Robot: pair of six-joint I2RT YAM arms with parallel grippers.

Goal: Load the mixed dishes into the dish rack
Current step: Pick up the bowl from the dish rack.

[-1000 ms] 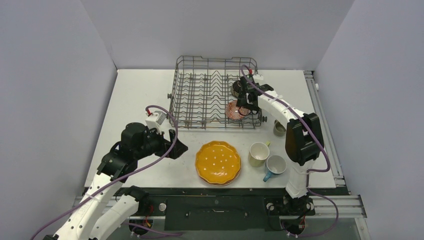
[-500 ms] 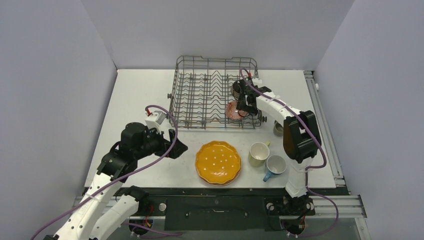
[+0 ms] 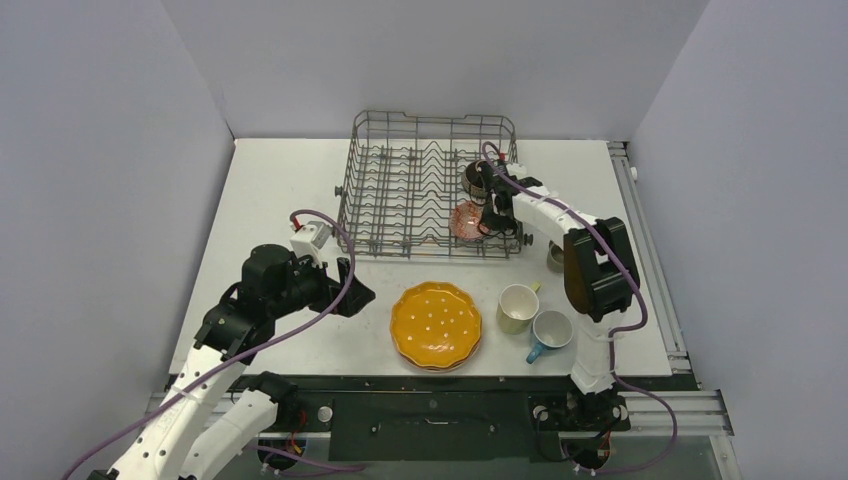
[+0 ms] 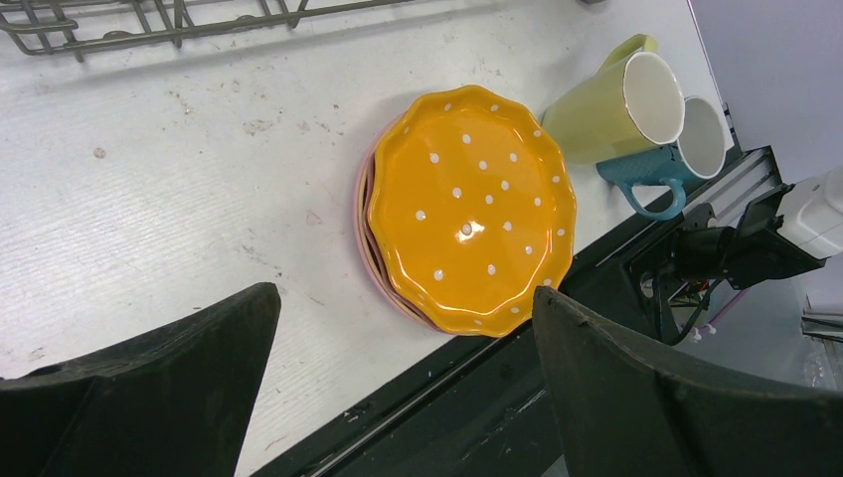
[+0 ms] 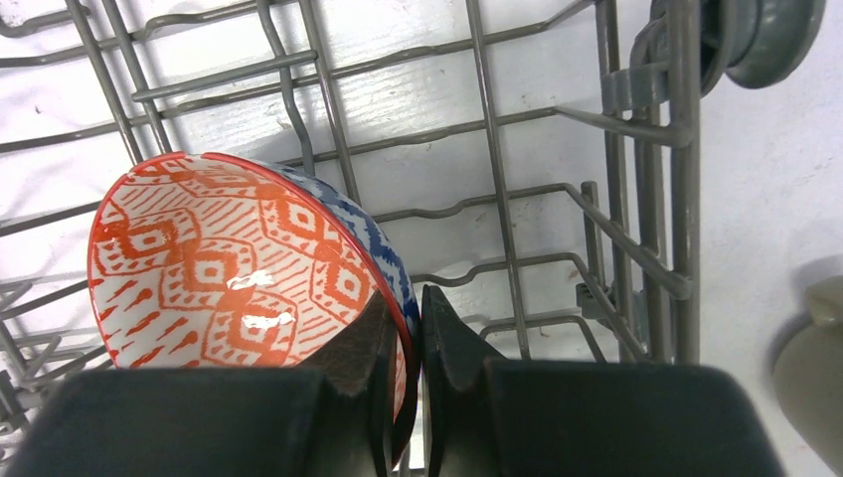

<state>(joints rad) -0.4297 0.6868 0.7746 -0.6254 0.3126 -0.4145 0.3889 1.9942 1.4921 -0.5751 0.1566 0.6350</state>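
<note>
**Overhead and wrist views, dish loading.** I see the dish rack (image 3: 345, 190) at 12 o'clock on the white table (image 3: 270, 200).

(a) My right gripper (image 5: 406, 303) is inside the rack's 4 o'clock corner, clenched on the rim of the patterned bowl (image 5: 229, 268). One finger presses the orange-red patterned inner face and the other the blue-and-white outer wall. The bowl stands tilted on edge among the wire tines, with its opening facing 9 o'clock in the wrist view. A grey side wheel (image 5: 760, 40) sits at 1 o'clock in that view.

(b) The dark brown bowl (image 3: 475, 178) rests in the rack at 12 o'clock from the patterned bowl, just beside it.

(c) My left gripper (image 3: 352, 288) hangs released, its jaws wide apart and holding nothing, at 9 o'clock from the plates.

(d) The orange dotted plate (image 4: 467, 209) tops a stack at 6 o'clock from the rack. A pink rim (image 4: 363, 229) shows beneath it.

(e) The pale-yellow mug (image 4: 621, 104) and the blue mug (image 4: 676, 159) touch each other at 3 o'clock from the stack.

(f) The grey mug (image 3: 556, 257) sits outside the rack at its 4 o'clock, partly hidden behind my right arm.
</note>
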